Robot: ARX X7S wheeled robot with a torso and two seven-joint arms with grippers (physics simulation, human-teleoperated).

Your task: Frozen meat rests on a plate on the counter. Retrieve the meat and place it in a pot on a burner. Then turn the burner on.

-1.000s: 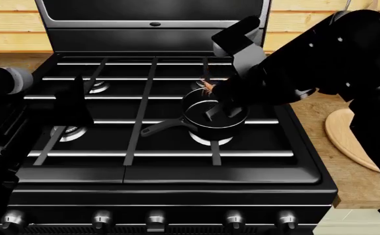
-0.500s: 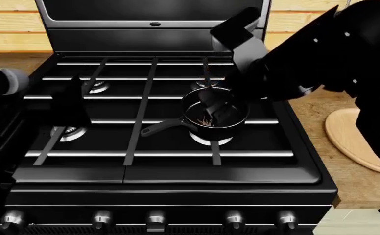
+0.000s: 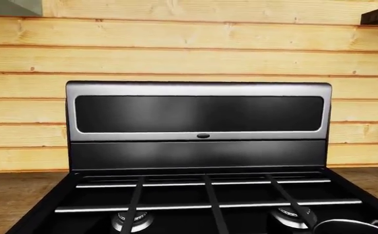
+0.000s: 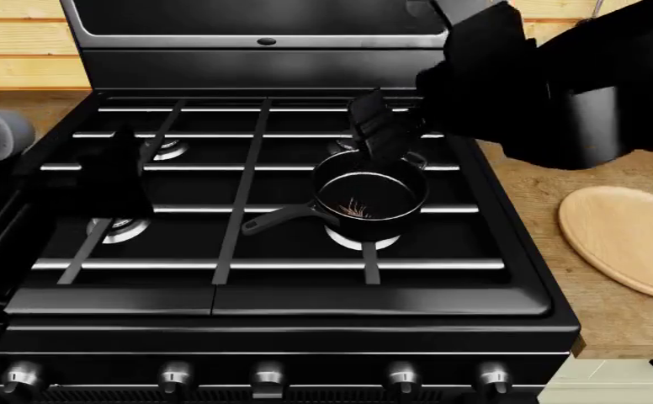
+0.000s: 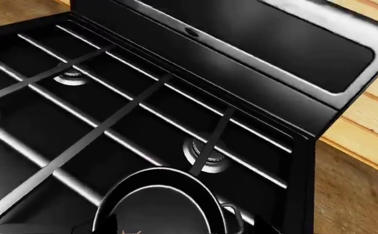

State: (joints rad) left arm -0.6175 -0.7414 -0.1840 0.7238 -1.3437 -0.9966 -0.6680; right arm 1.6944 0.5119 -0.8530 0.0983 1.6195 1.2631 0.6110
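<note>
The small black pot (image 4: 369,199) stands on the front right burner (image 4: 363,243), its long handle pointing left. The orange-red meat (image 4: 358,207) lies loose on the pot's bottom; the right wrist view shows a sliver of the meat (image 5: 129,232) inside the pot (image 5: 156,204). My right gripper (image 4: 380,135) hangs just above the pot's far rim, open and holding nothing. The tan plate (image 4: 629,240) lies bare on the wood counter (image 4: 534,198) to the right. My left gripper (image 4: 119,172) is a dark shape over the stove's left side; its jaws are unreadable.
Black grate bars cross the stove top, with other burners at the rear left (image 4: 167,151) and front left (image 4: 119,229). Several knobs line the front panel, one being the rightmost knob (image 4: 493,375). The stove's raised back panel (image 3: 198,114) stands against a wooden plank wall.
A second ago my right gripper held the meat at the pot's rim. It dipped into the pot, let the meat go, then rose up and back. The left arm stayed put.
</note>
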